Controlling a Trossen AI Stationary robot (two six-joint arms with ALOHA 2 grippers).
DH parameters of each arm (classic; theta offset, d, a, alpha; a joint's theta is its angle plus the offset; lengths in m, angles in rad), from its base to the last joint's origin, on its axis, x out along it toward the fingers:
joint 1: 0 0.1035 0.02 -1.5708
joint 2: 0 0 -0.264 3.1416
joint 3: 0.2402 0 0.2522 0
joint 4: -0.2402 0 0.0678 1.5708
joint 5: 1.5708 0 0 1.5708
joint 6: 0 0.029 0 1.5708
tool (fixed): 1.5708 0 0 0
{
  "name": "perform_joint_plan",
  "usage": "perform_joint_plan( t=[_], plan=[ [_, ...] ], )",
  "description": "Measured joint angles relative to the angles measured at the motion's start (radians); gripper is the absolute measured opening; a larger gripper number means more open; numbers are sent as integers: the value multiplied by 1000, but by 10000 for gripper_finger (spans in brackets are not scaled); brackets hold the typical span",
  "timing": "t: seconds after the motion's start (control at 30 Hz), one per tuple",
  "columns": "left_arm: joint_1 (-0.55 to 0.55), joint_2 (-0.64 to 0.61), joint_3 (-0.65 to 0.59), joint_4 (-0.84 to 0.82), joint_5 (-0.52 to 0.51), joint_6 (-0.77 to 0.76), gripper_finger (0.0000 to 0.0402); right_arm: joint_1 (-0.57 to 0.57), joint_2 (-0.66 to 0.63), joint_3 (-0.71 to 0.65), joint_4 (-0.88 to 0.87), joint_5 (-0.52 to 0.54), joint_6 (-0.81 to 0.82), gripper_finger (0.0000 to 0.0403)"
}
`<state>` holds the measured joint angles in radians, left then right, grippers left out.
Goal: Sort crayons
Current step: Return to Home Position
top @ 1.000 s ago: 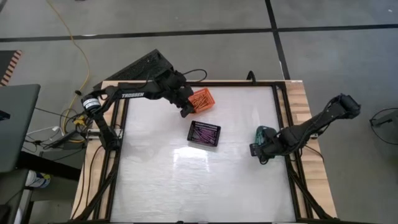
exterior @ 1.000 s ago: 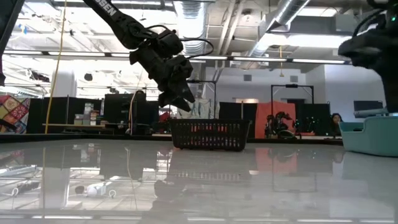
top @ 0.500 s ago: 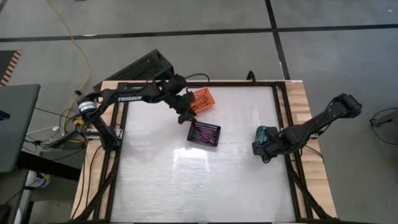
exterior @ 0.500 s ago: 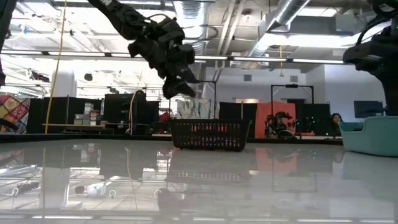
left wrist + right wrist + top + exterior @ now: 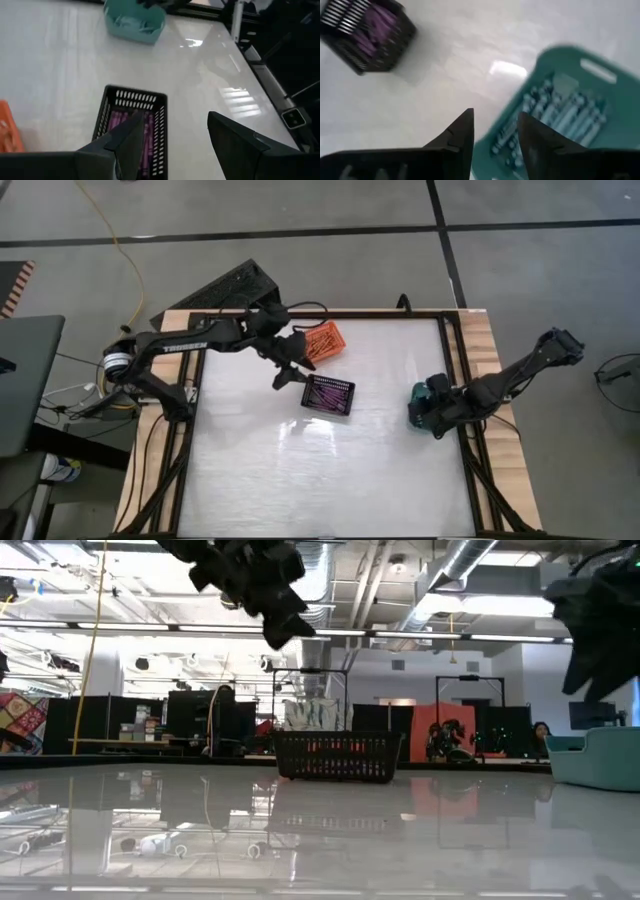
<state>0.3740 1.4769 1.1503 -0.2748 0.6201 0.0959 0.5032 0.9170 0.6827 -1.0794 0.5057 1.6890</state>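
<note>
Purple crayons lie in the black basket at mid-table. Orange crayons fill the orange basket at the far edge. Blue crayons lie in the teal basket at the right. My left gripper hangs open and empty, high above the table just left of the black basket. My right gripper is open above the teal basket's near rim, with nothing between its fingers.
The white tabletop lies bare in front of the baskets, bounded by a dark frame. A black box sits beyond the far left corner. The low view shows the black basket and the teal basket standing on the table.
My left gripper has left the orange basket, rising and moving toward the table's near left, and now hangs beside the black basket. My right wrist has turned above the teal basket.
</note>
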Motion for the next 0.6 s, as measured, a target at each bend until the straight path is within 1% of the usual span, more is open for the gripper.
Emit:
perform_joint_plan(
  t=[0.07,0.17,0.27,0.37,0.47,0.53,0.6],
  plan=[
    [-13,-33,0,-14,-16,27,207,12,-29,0,3,52,-44,146],
    [-26,-88,-2,-36,-68,71,207,31,-69,0,17,135,-137,145],
    [-29,-140,-10,-45,-108,97,207,50,-97,11,28,236,-270,142],
    [-29,-182,-11,-77,-129,111,207,69,-117,32,80,370,-454,142],
    [-29,-218,-11,-106,-141,129,207,76,-135,57,161,497,-683,141],
    [-29,-238,-11,-118,-147,137,207,73,-149,71,228,560,-836,141],
    [-29,-253,-11,-137,-162,138,207,65,-167,82,299,597,-975,141]
  ],
)
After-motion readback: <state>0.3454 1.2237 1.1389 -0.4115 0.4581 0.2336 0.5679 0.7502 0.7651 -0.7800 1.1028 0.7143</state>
